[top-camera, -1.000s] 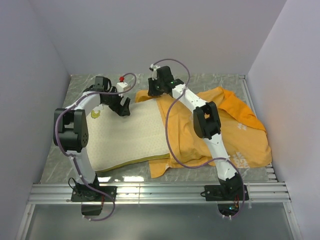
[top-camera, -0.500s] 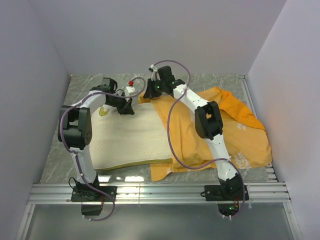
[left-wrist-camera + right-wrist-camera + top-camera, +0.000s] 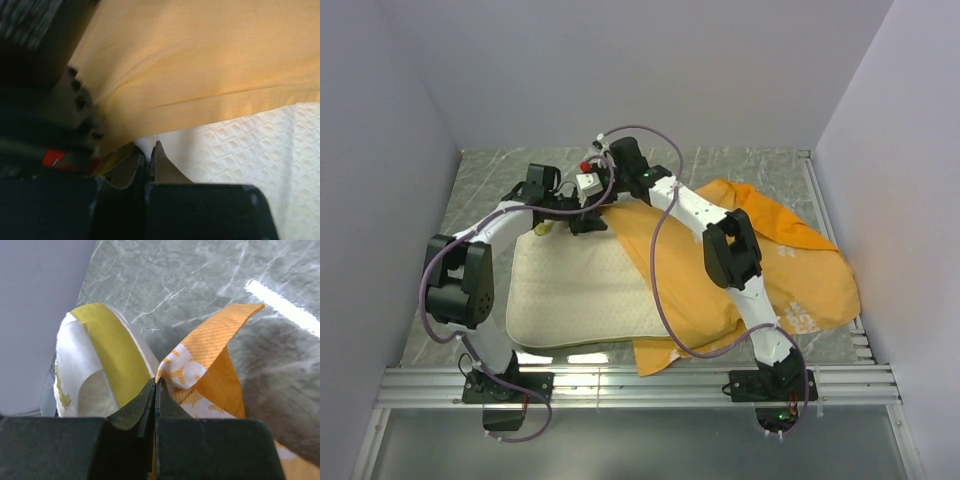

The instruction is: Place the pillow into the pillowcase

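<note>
The cream quilted pillow [image 3: 575, 295] lies flat on the left half of the table. The orange pillowcase [image 3: 780, 270] is spread to its right and overlaps the pillow's right side. At the pillow's far edge my left gripper [image 3: 584, 222] is shut, with a bit of white pillow [image 3: 240, 145] fabric pinched between its tips [image 3: 148, 149], just under the orange pillowcase hem [image 3: 200, 95]. My right gripper [image 3: 608, 196] sits close beside it, shut [image 3: 155, 383] on the printed edge of the pillowcase [image 3: 210, 370]. The pillow's yellow edge band [image 3: 112, 350] bulges just left of it.
The grey marbled tabletop [image 3: 490, 190] is walled in by white panels on the left, back and right. A metal rail [image 3: 640, 380] with both arm bases runs along the near edge. Purple cables loop off both arms.
Both grippers have shut. The two wrists came together at the pillow's far edge, and the pillowcase's far corner has been drawn left over the pillow.
</note>
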